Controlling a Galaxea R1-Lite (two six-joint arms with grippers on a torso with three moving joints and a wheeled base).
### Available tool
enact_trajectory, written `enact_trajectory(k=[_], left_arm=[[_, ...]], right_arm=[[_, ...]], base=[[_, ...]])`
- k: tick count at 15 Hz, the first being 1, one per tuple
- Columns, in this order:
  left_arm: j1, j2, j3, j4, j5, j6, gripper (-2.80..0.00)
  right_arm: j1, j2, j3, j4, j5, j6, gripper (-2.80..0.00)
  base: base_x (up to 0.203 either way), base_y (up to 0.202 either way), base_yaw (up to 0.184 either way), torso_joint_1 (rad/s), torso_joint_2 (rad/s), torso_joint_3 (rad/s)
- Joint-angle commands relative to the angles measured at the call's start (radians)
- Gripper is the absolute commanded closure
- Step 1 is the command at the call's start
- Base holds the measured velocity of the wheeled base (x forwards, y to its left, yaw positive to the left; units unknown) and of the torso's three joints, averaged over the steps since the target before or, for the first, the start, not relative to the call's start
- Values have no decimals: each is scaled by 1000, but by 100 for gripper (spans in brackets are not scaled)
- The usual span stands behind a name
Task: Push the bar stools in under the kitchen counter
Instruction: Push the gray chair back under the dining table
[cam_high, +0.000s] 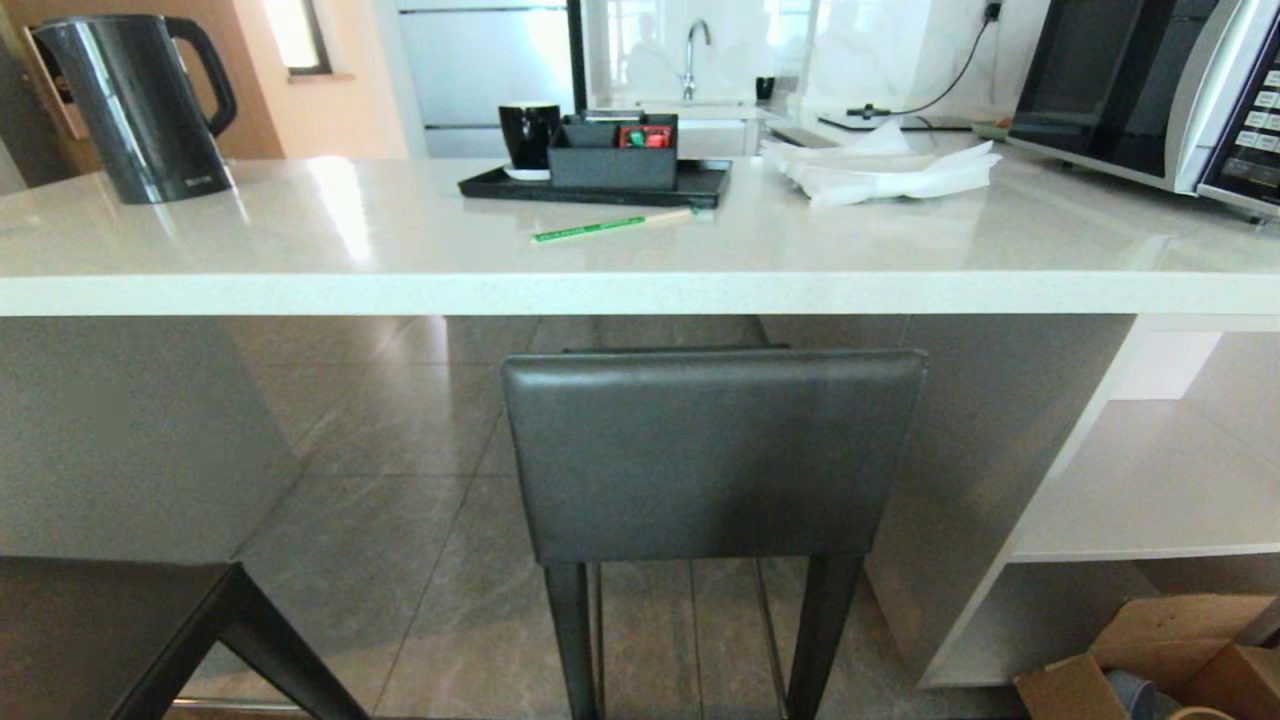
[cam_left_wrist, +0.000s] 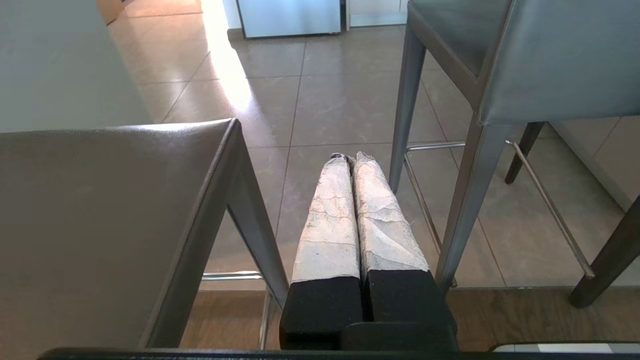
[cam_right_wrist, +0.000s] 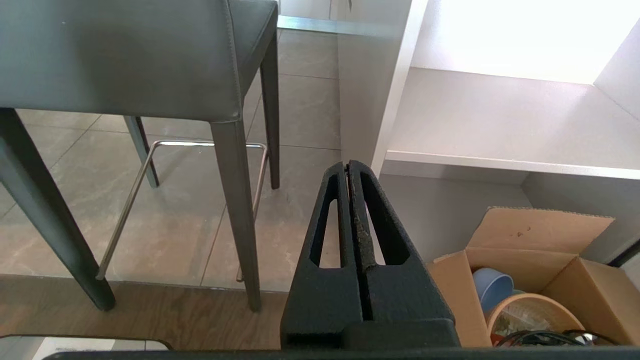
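One bar stool (cam_high: 712, 450) with a dark grey leather backrest stands straight ahead, its seat part way under the kitchen counter (cam_high: 640, 285). A second bar stool (cam_high: 110, 630) shows only a corner at the lower left, further out from the counter. Neither arm appears in the head view. My left gripper (cam_left_wrist: 350, 157) hangs low between the two stools, shut and empty, with the near stool (cam_left_wrist: 100, 220) on one side and the other stool (cam_left_wrist: 540, 60) on the other. My right gripper (cam_right_wrist: 348, 165) is shut and empty beside the middle stool (cam_right_wrist: 125, 55).
A white open shelf unit (cam_high: 1140, 500) stands right of the stool, with a cardboard box (cam_high: 1160, 655) of items on the floor. On the counter sit a black kettle (cam_high: 135, 100), a black tray (cam_high: 600, 180) with a mug, a green pencil (cam_high: 610, 225), paper towels and a microwave (cam_high: 1170, 90).
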Motion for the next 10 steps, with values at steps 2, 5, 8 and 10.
enact_trajectory(k=[2,5,8,10], left_arm=[[0,1,3,-1,-3,2,0],[0,1,3,0,0,-3,0],[-1,1,3,1,0,-4,0],[0,1,3,1,0,-4,0]], right_arm=[[0,0,2,0,1,2,0],[0,0,0,0,-3,7,0],[0,1,0,0,-1,4,0],[1,0,0,0,-3,7,0]], base=[[0,0,0,0,0,0],[-137,0,1,4,4,4],[-199,0,-1,-3,-1,1],[-198,0,-3,2,3,5]])
